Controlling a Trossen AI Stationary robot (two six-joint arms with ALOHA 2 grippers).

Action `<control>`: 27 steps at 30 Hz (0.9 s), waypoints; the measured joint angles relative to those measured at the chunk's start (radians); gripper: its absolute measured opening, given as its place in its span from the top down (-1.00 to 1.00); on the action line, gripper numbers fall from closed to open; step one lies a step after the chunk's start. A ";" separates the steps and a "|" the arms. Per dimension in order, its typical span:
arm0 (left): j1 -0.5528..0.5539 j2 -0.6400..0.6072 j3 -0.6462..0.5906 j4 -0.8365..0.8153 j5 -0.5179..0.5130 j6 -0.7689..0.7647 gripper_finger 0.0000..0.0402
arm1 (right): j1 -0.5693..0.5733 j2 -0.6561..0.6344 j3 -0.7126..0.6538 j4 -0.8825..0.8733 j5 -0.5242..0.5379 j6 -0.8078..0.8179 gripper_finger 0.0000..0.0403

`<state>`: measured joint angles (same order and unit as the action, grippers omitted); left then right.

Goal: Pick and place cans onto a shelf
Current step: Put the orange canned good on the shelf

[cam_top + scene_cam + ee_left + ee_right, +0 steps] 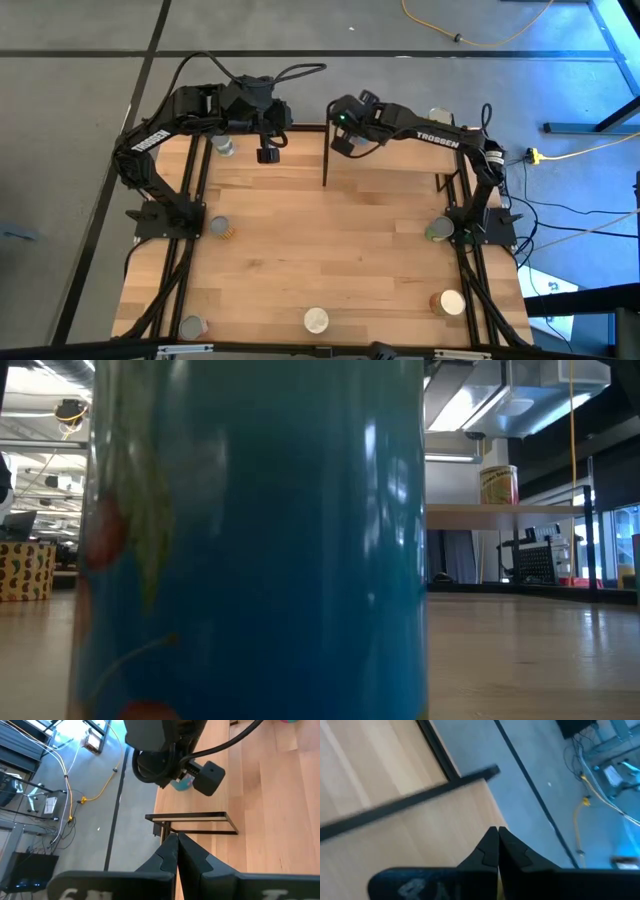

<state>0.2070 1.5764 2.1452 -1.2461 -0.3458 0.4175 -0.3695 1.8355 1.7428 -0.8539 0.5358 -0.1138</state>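
Overhead, both dark arms fold inward above the far edge of the wooden table (330, 250), by the raised shelf (380, 160) with its thin black posts. The left gripper (177, 851) is clenched with nothing between its fingers, poised over the far left part of the table; the right gripper (497, 847) is likewise pressed shut and empty, above the far edge near the middle. Six cans show scattered along the table's edges: one (224, 147) at the far left corner under the left arm, one (219, 228) by the left edge, one (438, 231) by the right edge, one (191, 326) at the near left corner, one (316, 320) at the middle of the near edge, and one (451, 302) near the near right corner. At table height, a blue can (250, 540) fills the low camera's view, and a yellow-labelled can (498, 485) stands upright on the shelf board beyond.
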 joint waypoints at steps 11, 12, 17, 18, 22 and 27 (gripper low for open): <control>0.000 0.000 0.000 0.000 0.000 -0.023 1.00 | -0.005 -0.003 -0.004 -0.205 0.101 0.093 1.00; 0.000 0.000 0.000 0.000 0.001 -0.023 1.00 | -0.005 -0.003 -0.004 -0.217 0.120 0.103 1.00; 0.000 0.000 0.000 0.000 0.046 -0.023 1.00 | -0.008 -0.003 -0.004 -0.252 0.168 0.114 1.00; 0.000 0.000 0.000 0.000 0.053 -0.023 1.00 | -0.008 -0.003 -0.004 -0.249 0.168 0.113 1.00; 0.000 0.000 0.000 0.000 0.053 -0.023 1.00 | 0.004 -0.003 -0.004 -0.186 0.116 0.073 1.00; 0.000 0.000 0.000 0.000 0.053 -0.023 1.00 | 0.016 -0.003 -0.003 -0.016 -0.016 0.002 1.00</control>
<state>0.2070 1.5764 2.1452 -1.2461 -0.2931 0.3946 -0.3533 1.8324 1.7397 -0.8698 0.5202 -0.1121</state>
